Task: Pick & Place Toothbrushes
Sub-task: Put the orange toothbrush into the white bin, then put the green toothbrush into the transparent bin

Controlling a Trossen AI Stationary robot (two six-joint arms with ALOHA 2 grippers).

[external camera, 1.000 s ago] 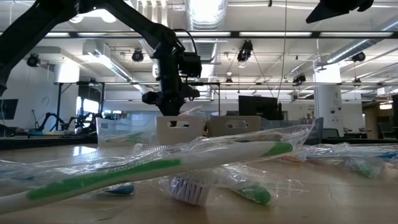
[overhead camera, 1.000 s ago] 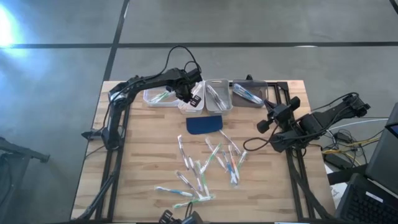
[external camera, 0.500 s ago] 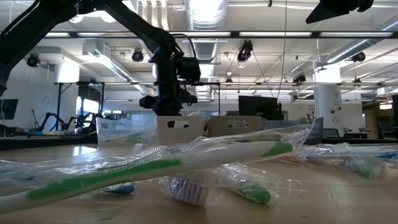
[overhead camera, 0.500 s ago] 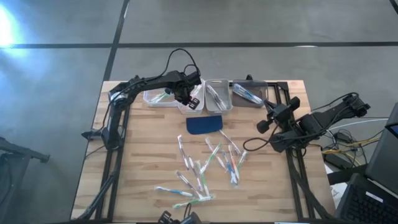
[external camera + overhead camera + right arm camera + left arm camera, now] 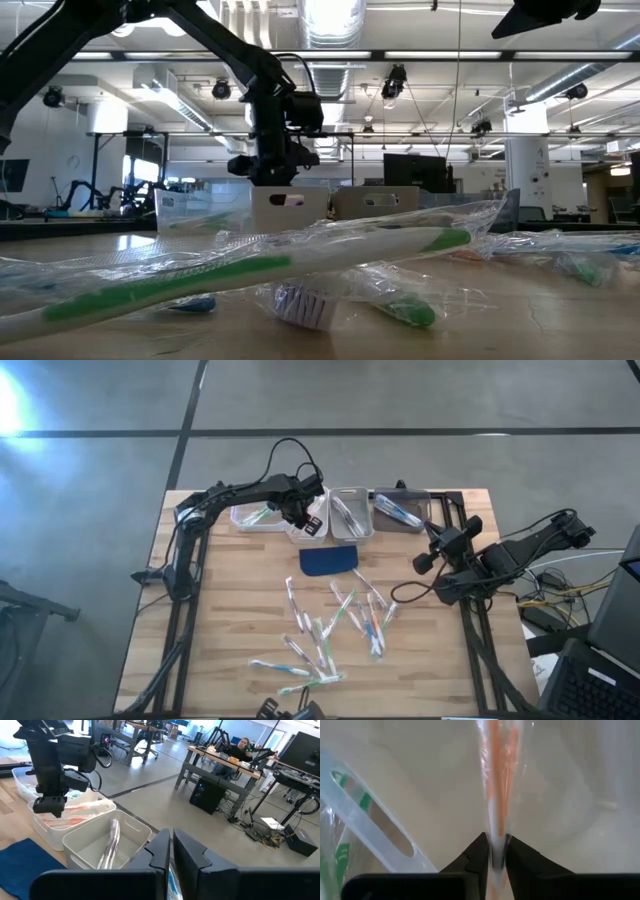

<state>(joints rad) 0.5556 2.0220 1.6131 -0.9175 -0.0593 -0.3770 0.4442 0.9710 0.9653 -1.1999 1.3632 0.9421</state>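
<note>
Pinching an orange-accented toothbrush (image 5: pixel 499 795) between its fingertips, the left gripper (image 5: pixel 494 851) hovers above a white bin (image 5: pixel 55 822).

No text, label or number can be read — nothing legible anywhere.

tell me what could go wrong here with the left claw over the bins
1. The left claw pinches an orange-accented toothbrush in a clear crinkly wrapper by its end only; the wrapper could cling to the fingers at release.
2. The claw hangs over the white plastic bin of orange toothbrushes, close to the clear bin with green toothbrushes; an off-centre drop could land on a rim or in the wrong bin.
</note>
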